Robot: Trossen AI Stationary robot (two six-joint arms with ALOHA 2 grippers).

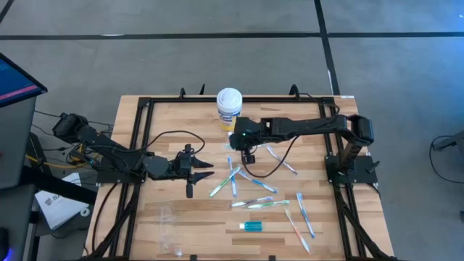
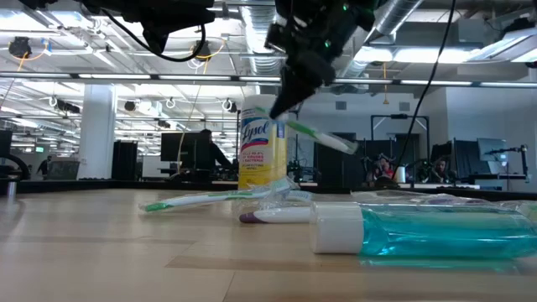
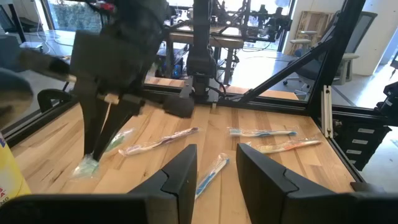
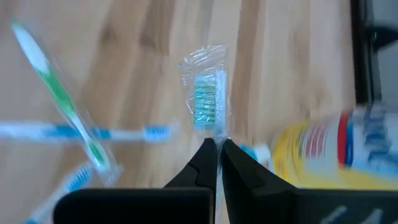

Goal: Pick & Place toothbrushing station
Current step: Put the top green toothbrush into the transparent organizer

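The right end effector is held above the middle of the worktop, its fingers pinched on a wrapped green toothbrush, which is gripped near one end and hangs clear of the surface at a tilt. A yellow wipes canister stands just beside it. The other toothbrushes are scattered across the worktop, some of them crossing or touching, with a teal mouthwash bottle near the front edge. The left end effector waits high over the left part of the worktop, fingers spread.

The grip looks narrow and is made through slick wrapping, so the brush could probably slip or swing if it is moved quickly. The canister could be knocked, since it is so near the raised arm.
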